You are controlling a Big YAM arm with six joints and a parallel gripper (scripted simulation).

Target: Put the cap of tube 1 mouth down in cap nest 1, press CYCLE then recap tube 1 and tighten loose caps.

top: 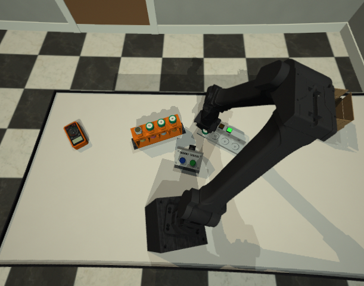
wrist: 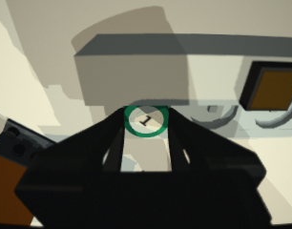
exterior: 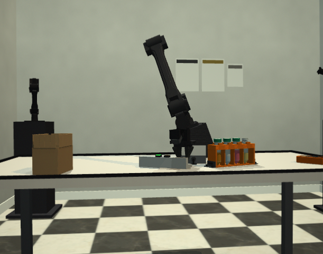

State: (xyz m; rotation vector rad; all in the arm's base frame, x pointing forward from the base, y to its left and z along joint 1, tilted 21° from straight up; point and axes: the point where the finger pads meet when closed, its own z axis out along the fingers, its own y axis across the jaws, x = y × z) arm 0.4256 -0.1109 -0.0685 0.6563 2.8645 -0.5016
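My gripper (exterior: 183,156) (wrist: 146,114) is shut on cap 1 (top: 204,131) (wrist: 146,122), fingers on both sides of its green rim. The cap sits flat in nest 1 at the left end of the grey cap tray (top: 240,137) (exterior: 161,162) (wrist: 136,76), its numbered top up. The green lamp (top: 229,130) (exterior: 158,155) is lit; the amber lamp (top: 221,126) (wrist: 277,90) is dark. Tube 1 (top: 137,130) (exterior: 245,140) stands uncapped in the orange station. Cap 2 (top: 149,126), cap 3 (top: 161,122) and cap 4 (top: 172,118) are on their tubes; their tightness cannot be told.
The key housing, with blue CYCLE key (top: 182,160) and green READY key (top: 192,162), stands between arm base and tray. The orange station (exterior: 213,146) (wrist: 10,186) is left of the tray. A multimeter (top: 75,135) lies far left; a cardboard box (top: 345,107) (exterior: 52,158) stands far right.
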